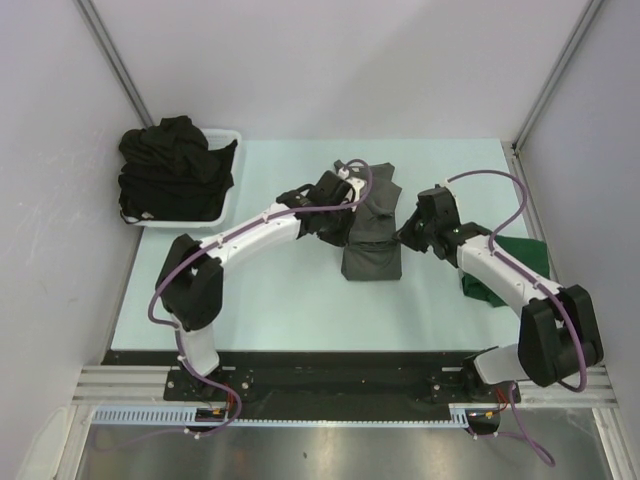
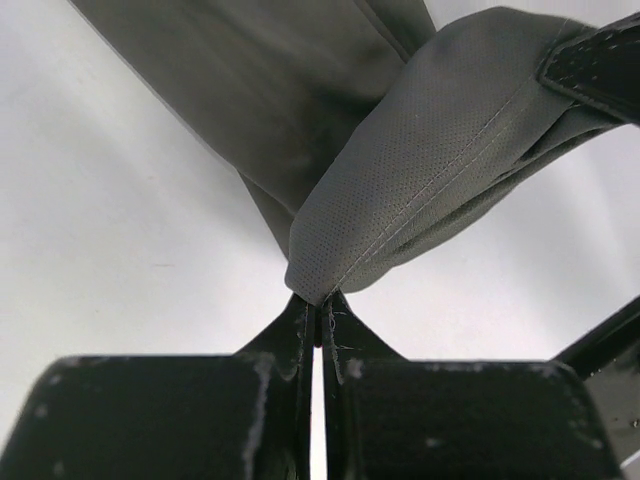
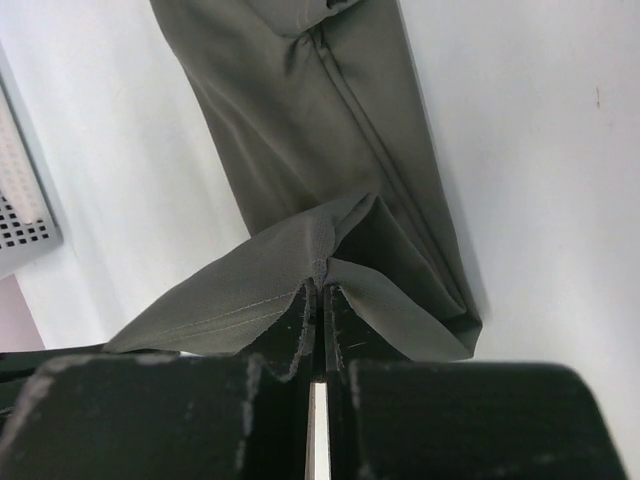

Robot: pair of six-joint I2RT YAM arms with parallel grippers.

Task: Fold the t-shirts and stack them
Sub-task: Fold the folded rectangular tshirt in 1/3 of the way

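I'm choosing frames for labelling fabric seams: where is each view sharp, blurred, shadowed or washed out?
Top external: even light, sharp, though the black t-shirts in the basket merge into one dark mass. Left wrist: grey t-shirt weave and seam crisp above the left gripper, table washed out. Right wrist: stitching clear at the right gripper, soft shadow beside the shirt.

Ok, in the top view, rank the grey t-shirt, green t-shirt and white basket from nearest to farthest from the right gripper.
1. The grey t-shirt, mid-table, pinched in the right gripper.
2. The green t-shirt, lying off to the right.
3. The white basket, far-left corner.
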